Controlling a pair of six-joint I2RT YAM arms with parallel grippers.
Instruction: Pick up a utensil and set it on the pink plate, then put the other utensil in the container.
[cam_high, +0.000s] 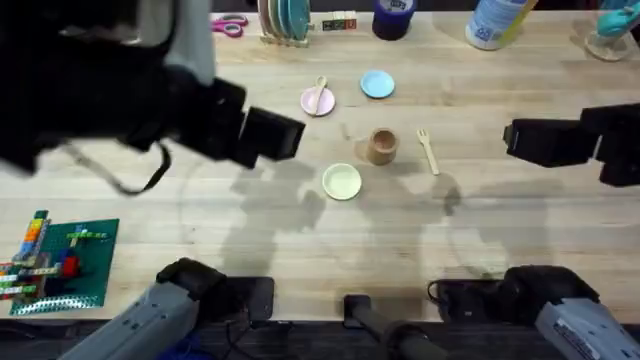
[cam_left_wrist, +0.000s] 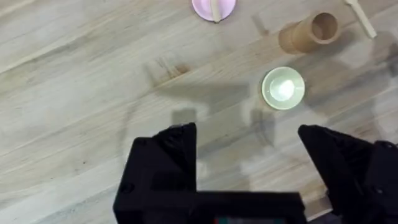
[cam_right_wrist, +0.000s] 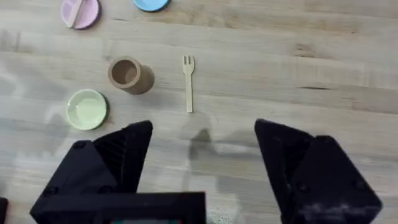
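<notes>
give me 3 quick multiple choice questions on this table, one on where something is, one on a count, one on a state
1. Where is the spoon?
A. in the cup
B. on the pink plate
C. on the yellow plate

2. How many small plates lie on the table?
A. two
B. three
C. five

3. How is the right gripper?
A. open, holding nothing
B. shut on the fork
C. shut on the cup

Answers:
1 B, the spoon lies across the pink plate.
2 B, pink, blue plate and yellow plate.
3 A, its fingers stand wide apart above bare table, and the fork lies free beside the cup.
</notes>
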